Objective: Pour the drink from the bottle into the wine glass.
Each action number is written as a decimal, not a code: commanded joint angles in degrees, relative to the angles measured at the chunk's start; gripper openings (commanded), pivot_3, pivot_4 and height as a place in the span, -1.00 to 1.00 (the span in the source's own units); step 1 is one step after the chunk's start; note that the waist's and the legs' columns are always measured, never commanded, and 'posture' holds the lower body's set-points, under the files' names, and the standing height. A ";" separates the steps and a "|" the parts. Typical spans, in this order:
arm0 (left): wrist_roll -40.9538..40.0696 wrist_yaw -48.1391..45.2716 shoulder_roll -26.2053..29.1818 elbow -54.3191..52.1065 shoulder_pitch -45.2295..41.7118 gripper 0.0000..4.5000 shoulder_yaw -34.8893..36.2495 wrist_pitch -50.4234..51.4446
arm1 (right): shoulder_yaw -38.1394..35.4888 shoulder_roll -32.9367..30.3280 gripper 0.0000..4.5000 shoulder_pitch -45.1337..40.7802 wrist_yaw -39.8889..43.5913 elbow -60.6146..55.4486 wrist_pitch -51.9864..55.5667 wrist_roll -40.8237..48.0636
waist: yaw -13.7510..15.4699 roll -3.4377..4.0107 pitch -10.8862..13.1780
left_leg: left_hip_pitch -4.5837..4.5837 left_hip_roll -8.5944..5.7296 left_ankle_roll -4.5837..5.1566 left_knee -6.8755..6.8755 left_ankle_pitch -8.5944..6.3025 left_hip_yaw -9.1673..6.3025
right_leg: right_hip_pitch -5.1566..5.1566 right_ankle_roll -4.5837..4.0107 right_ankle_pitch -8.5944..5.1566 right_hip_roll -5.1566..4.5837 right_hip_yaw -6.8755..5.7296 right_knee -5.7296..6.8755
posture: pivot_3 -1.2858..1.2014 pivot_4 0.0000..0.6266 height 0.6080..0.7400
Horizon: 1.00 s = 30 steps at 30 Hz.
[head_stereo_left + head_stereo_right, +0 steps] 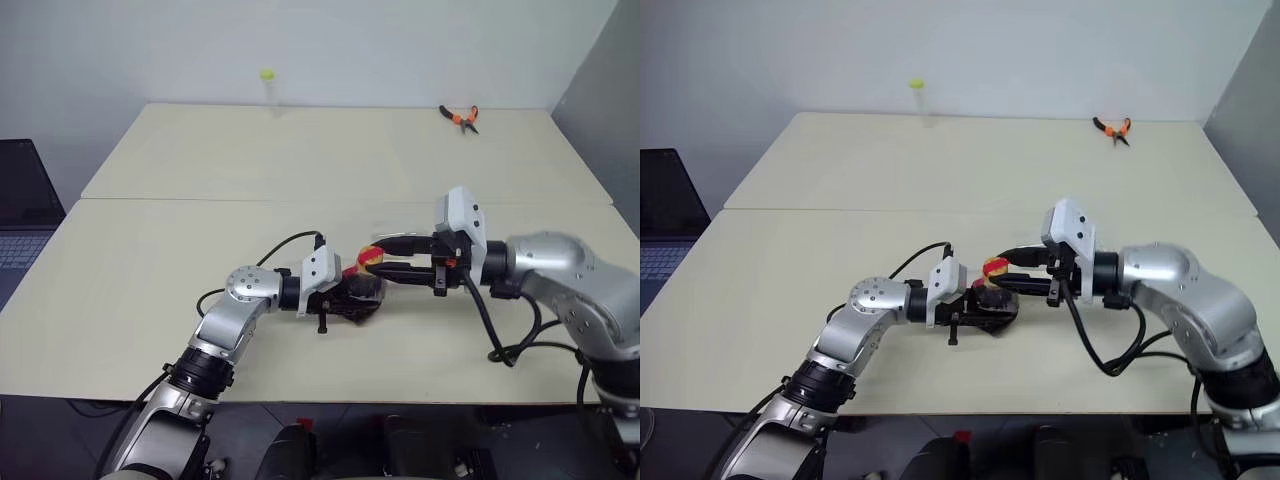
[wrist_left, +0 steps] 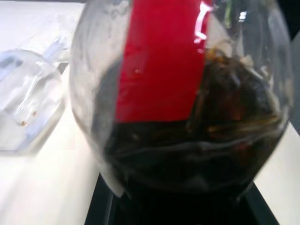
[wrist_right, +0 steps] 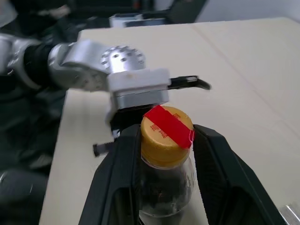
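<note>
Starting at the far left edge of the head view there's a dark laptop (image 1: 22,215) sitting off the side of the table (image 1: 150,280), which is a pale cream top made of two slabs with a seam running across. Near the back edge, left of centre, stands a thin clear tube with a yellow-green cap (image 1: 267,90).

Moving in toward the middle, the left gripper (image 1: 352,297) comes in from the left with its fingers pointing toward the right. It's clamped tight around the fat lower body of the bottle (image 1: 366,280), which sits just above the tabletop near the front centre. From the left wrist camera the bottle is right up against the lens, and you can see the drink (image 2: 187,159) pooled dark brown in the lower part of the bulb, with a red label (image 2: 159,61) running up the clear plastic.

Next, the yellow cap (image 3: 165,133) with a red strip over the top of it. The right gripper (image 1: 385,256) reaches in from the right, pointing left, and its two black fingers (image 3: 123,164) sit on either side of the cap, closed in around it. I can't tell for sure whether the pads are pressing on it or just hugging it.

Way off at the back right corner of the table lie orange-handled pliers (image 1: 461,117).
</note>
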 commanded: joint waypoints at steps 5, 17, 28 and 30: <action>-2.40 -0.56 -0.61 -5.66 0.58 -0.57 0.20 0.36 | 0.31 -1.15 -0.43 -4.32 8.72 5.51 -3.66 -3.78 | 0.25 0.01 0.01 | -0.03 0.02 0.00 0.02 0.00 -0.02 | -0.02 -0.01 0.00 -0.05 0.03 0.00 | 0.03 -0.52 1.00; 1.23 7.47 -3.26 2.39 -1.64 -0.59 2.69 -4.57 | -17.61 4.87 0.78 12.93 -17.72 -18.85 11.84 11.52 | 0.89 0.00 0.01 | -0.16 -0.04 -0.02 0.08 0.00 -0.18 | -0.03 0.00 0.01 -0.35 0.09 -0.01 | 0.03 -0.52 1.00; 1.85 7.51 -4.71 7.48 -4.31 -0.59 2.24 -7.15 | -7.47 16.99 0.78 15.62 -40.04 -22.28 10.09 -4.50 | 0.40 0.01 0.01 | -0.13 -0.07 -0.14 0.08 0.08 -0.11 | -0.05 0.01 0.00 -0.12 0.12 0.03 | 0.03 -0.52 1.00; 1.99 7.39 -5.02 7.99 -4.56 -0.60 2.25 -7.41 | -7.06 18.11 0.78 15.81 -40.56 -22.07 9.96 -5.42 | 0.39 0.01 0.01 | -0.13 -0.07 -0.14 0.08 0.08 -0.11 | -0.06 0.01 0.00 -0.12 0.12 0.04 | 0.03 -0.52 1.00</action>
